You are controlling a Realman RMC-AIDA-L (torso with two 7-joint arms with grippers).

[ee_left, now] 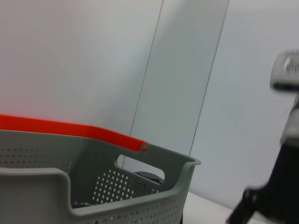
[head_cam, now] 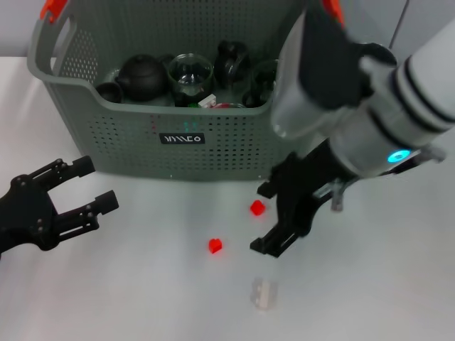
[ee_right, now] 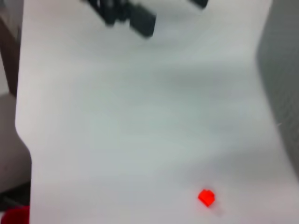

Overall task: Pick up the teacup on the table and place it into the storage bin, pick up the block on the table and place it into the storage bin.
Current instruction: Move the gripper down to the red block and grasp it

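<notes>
right gripper (head_cam: 266, 217), jaws spread wide and holding nothing, hangs over the table (head_cam: 142, 298) with one red block (head_cam: 257, 207) beyond its fingers and a second red block (head_cam: 215, 246) at its 8 o'clock; left gripper (head_cam: 71, 192) sits open at 9 o'clock, idle. risk, as judged: closing off-centre could flick so small a block away. the head view shows the storage bin (head_cam: 128, 135) at 12 o'clock holding dark teaware, and a clear block (head_cam: 264, 292) at 6 o'clock; the right wrist view shows only one red block.
</notes>
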